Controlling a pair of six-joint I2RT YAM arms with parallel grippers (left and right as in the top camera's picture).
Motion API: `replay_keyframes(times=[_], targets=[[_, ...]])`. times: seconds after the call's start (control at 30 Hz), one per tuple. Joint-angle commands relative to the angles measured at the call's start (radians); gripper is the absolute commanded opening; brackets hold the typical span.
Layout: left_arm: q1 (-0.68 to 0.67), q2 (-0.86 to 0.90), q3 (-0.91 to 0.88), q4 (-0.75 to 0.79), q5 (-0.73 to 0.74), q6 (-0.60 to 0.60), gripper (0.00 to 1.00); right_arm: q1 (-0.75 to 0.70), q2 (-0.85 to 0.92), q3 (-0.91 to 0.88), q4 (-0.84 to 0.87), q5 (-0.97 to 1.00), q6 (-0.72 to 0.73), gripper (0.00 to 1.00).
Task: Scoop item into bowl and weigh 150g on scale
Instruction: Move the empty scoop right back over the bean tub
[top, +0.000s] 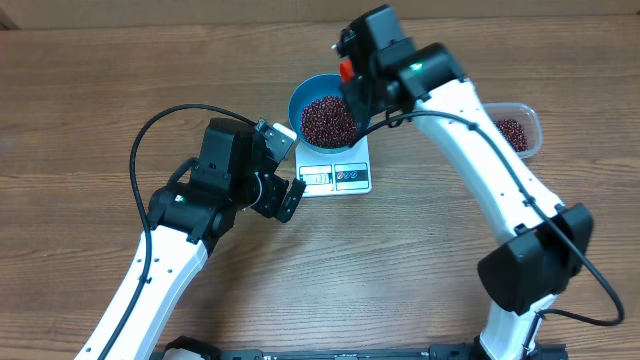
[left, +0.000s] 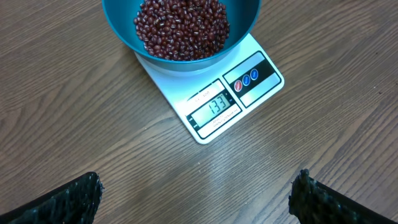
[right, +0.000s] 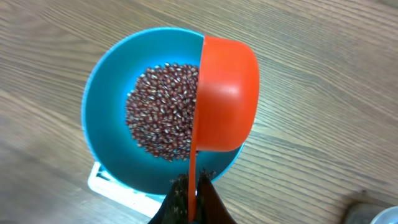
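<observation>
Left tool (left: 198, 186): fingers wide apart, empty, above table (left: 62, 93) just short of scale's display edge.
Right tool (right: 193, 202): clamped on thin handle of orange scoop (right: 227, 93).
Scoop: tipped on edge over one side of bowl (right: 102, 93).
Bowl: blue, sits on scale (left: 174, 87).
Beans (right: 158, 112): maroon heap in bowl.
Display (left: 216, 106): reads 133.
Tub (top: 530, 112): clear, more beans inside, on table to the right, apart from scale.
</observation>
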Motion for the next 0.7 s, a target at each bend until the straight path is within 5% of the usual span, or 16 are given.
replay_keyframes(times=[0.0,0.37,0.67], targets=[[0.004,-0.008,-0.003,0.001,0.011,0.019,1.00,-0.048,-0.071,0.035,0.007,-0.170,-0.001,0.04],[0.004,-0.008,-0.003,0.001,0.011,0.019,0.99,-0.247,-0.108,0.035,-0.028,-0.435,-0.002,0.04],[0.004,-0.008,-0.003,0.001,0.011,0.019,1.00,-0.414,-0.108,0.035,-0.087,-0.466,-0.005,0.04]])
